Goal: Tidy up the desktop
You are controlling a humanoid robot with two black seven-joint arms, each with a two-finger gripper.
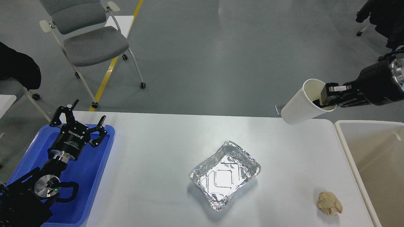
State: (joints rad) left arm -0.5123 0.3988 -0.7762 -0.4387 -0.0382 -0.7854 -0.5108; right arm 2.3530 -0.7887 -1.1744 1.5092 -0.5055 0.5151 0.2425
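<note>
The white desktop (151,151) fills the lower half of the head view. An empty foil tray (224,174) sits at its middle. A crumpled beige paper wad (329,203) lies at the front right. My right gripper (328,97) is shut on the rim of a white paper cup (303,102), one finger inside it, and holds it tilted in the air above the desktop's far right edge. My left gripper (86,118) is open and empty above the far end of the blue tray (94,176).
A beige open bin (372,164) stands against the desktop's right edge, below the held cup. A grey wheeled chair (88,41) stands on the floor beyond the far left. A yellow floor line runs past it.
</note>
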